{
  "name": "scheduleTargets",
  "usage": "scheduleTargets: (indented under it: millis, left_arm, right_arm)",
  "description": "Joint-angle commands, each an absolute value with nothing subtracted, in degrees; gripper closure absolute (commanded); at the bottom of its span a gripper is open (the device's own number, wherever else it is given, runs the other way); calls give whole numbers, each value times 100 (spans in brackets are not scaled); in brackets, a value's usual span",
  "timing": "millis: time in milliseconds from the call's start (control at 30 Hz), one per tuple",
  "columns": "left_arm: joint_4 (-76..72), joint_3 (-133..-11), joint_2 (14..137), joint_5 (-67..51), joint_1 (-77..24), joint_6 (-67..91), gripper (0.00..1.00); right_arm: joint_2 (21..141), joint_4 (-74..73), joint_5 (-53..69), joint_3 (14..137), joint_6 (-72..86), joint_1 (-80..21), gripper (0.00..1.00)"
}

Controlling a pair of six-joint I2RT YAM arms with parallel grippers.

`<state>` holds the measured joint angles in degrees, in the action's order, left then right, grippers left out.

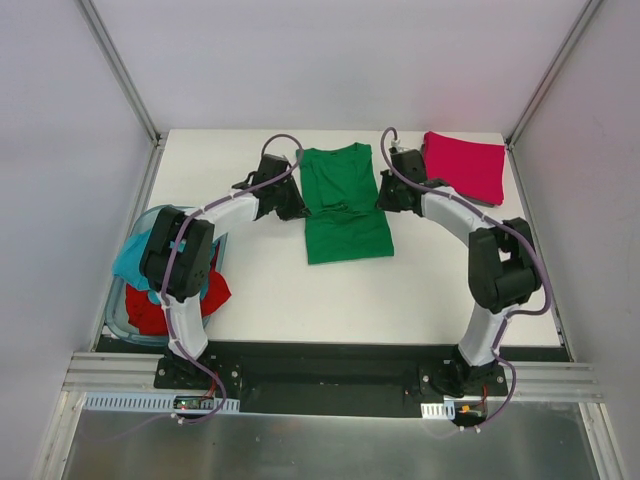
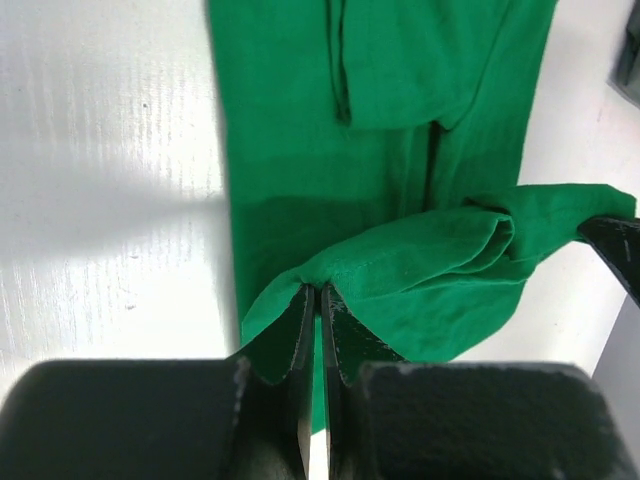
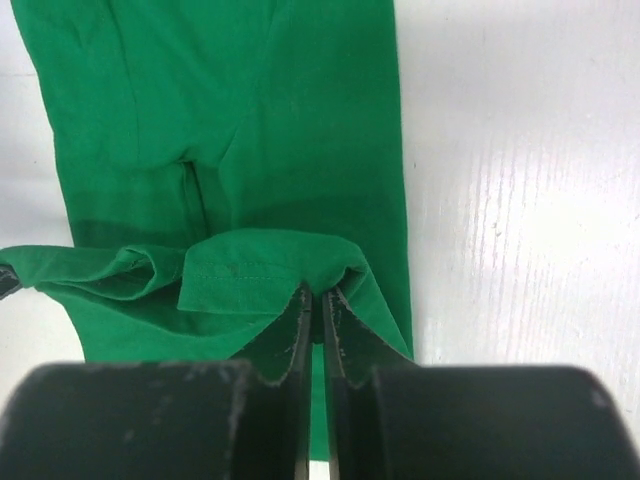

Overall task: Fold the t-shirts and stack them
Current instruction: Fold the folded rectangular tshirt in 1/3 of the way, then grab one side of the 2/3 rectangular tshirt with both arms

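Note:
A bright green t-shirt [image 1: 345, 205] lies lengthwise in the middle of the white table, its sleeves folded in. My left gripper [image 1: 298, 205] is shut on its left edge, pinching a raised fold of cloth [image 2: 400, 265] between the fingertips [image 2: 318, 290]. My right gripper [image 1: 386, 197] is shut on the opposite edge; the hem [image 3: 250, 265] bunches at its tips [image 3: 322, 292]. The strip of cloth between the two grippers is lifted and doubled over the flat part [image 3: 250, 120]. A crimson-pink t-shirt [image 1: 465, 165] lies folded at the back right.
A translucent pale-blue tub [image 1: 118, 322] sits at the left table edge under the left arm, holding a teal t-shirt [image 1: 130, 262] and a red t-shirt [image 1: 150, 310]. Bare white table [image 1: 300, 300] lies in front of the green shirt. Frame posts stand at the back corners.

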<state>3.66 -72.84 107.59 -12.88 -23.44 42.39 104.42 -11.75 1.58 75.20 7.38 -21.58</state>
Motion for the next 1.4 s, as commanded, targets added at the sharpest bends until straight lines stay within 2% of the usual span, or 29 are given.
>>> scheduleTargets:
  millis: [0, 33, 100, 133, 167, 200, 233, 300, 333, 400, 700, 967, 1067, 1233, 1367]
  left_arm:
    - [545, -7611, 10968, -1248, -2250, 4052, 97]
    - [597, -7655, 11030, -1248, -2241, 4060, 93]
    - [633, -7717, 11100, -1274, -2232, 4052, 75]
    - [642, -7725, 11101, -1274, -2224, 4052, 74]
    - [650, -7734, 11074, -1274, -2224, 4034, 67]
    - [650, -7734, 11031, -1257, -2224, 4025, 60]
    - [659, -7717, 10952, -1231, -2224, 3999, 49]
    - [729, -7665, 10742, -1161, -2224, 3920, 16]
    - [756, -7568, 10610, -1064, -2224, 3920, 1]
    - [756, -7279, 10232, -1037, -2224, 3920, 1]
    - [449, -5644, 9071, -1643, -2346, 4183, 1]
    - [-193, -5036, 9430, -2109, -2601, 4508, 1]
    - [-369, -5018, 9623, -2171, -2654, 4649, 13]
    - [-387, -5001, 9808, -1943, -2751, 4728, 40]
    - [-378, -5080, 10010, -1854, -2786, 4799, 56]
  right_arm:
    - [10643, -756, 149, 7848, 668, -2110, 92]
    - [10704, -712, 193, 7883, 668, -2101, 92]
    - [10854, -703, 237, 7989, 642, -2092, 86]
    - [10915, -738, 263, 8059, 624, -2092, 79]
    - [10960, -790, 255, 8129, 624, -2074, 69]
    - [10960, -904, 168, 8208, 659, -2074, 54]
    - [10925, -1001, 80, 8261, 668, -2083, 37]
    - [10750, -1116, 35, 8262, 668, -2083, 18]
    - [10601, -1116, 35, 8183, 659, -2074, 13]
    - [10285, -1108, 35, 7929, 650, -2092, 2]
    - [8589, -984, 228, 5759, 905, -2083, 4]
    - [8094, -589, 317, 4703, 1617, -2083, 4]
    - [8217, -256, 404, 4448, 1933, -2092, 4]
    - [8323, -88, 194, 4307, 2206, -2083, 4]
    - [8332, -26, 88, 4219, 2294, -2083, 4]
